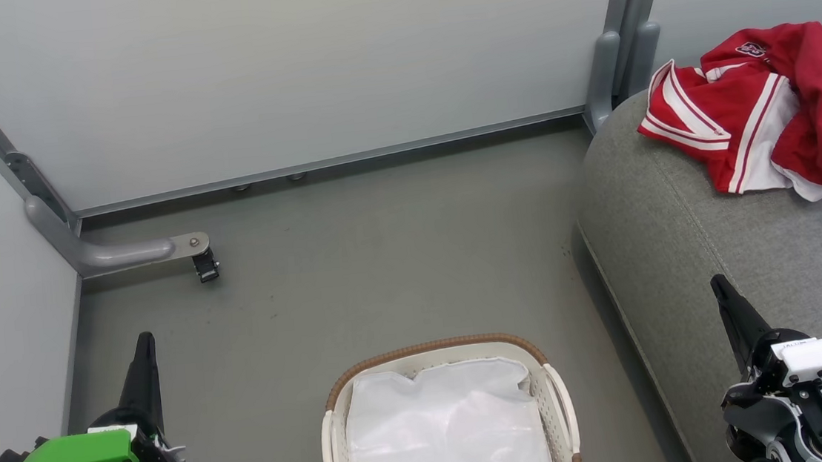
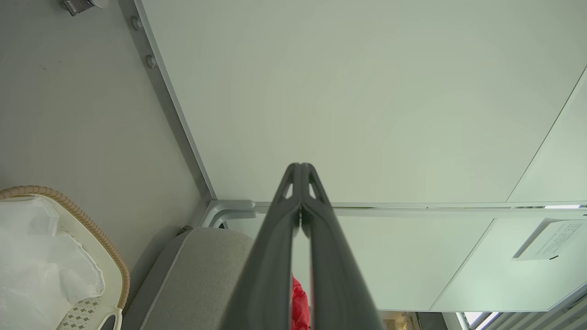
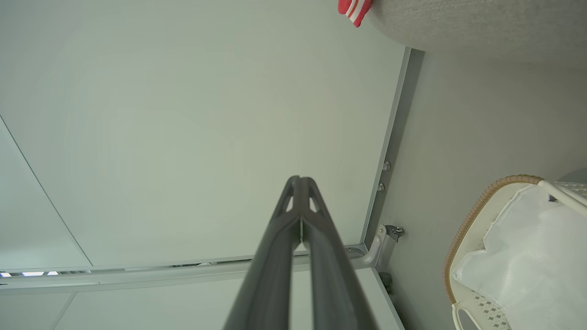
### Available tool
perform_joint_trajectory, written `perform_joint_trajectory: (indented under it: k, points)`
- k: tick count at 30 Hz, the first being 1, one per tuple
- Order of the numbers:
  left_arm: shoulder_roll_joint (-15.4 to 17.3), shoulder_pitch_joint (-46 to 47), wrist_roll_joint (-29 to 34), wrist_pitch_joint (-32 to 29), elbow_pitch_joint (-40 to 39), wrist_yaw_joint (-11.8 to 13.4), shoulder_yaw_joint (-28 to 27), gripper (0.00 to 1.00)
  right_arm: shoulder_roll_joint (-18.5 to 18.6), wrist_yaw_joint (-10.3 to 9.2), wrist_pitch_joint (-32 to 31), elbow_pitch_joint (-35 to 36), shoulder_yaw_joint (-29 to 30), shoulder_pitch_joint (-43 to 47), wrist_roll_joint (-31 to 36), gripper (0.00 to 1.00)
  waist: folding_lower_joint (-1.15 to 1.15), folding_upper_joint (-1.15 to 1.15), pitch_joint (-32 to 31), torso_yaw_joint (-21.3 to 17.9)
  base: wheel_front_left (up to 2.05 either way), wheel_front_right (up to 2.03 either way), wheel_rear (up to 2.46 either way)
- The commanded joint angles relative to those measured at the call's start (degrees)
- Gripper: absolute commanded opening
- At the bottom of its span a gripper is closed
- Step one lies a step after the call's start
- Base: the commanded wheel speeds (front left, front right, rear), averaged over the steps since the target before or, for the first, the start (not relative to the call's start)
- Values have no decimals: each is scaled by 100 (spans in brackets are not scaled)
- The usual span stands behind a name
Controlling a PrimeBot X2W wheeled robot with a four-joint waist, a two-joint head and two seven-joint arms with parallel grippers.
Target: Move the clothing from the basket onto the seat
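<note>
Lying crumpled on woven grey seat [image 1: 718,249]: soft red/wht clothing [image 1: 758,111].

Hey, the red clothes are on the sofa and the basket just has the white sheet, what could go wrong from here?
1. The clothing lies bunched near the rounded edge of the sofa, so it might slide off.
2. The white liner in the basket could be mistaken for laundry and grabbed.
3. The right gripper, shut, hovers by the sofa; a turn might brush it.
</note>
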State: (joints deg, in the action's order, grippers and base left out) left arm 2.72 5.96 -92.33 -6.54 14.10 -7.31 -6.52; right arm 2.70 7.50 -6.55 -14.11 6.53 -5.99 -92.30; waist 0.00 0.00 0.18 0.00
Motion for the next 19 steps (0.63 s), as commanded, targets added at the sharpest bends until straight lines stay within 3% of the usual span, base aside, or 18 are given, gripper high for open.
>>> perform_joint_trajectory:
  k: [1, 19]
  points:
    - [29, 58, -18, -17, -11, -36, -12, 0, 34, -2, -15, 21, 10, -37, -22, 0, 0, 0, 0, 0, 0, 0, 0]
    - [29, 58, -18, -17, -11, -36, -12, 0, 33, -2, -15, 21, 10, -37, -23, 0, 0, 0, 0, 0, 0, 0, 0]
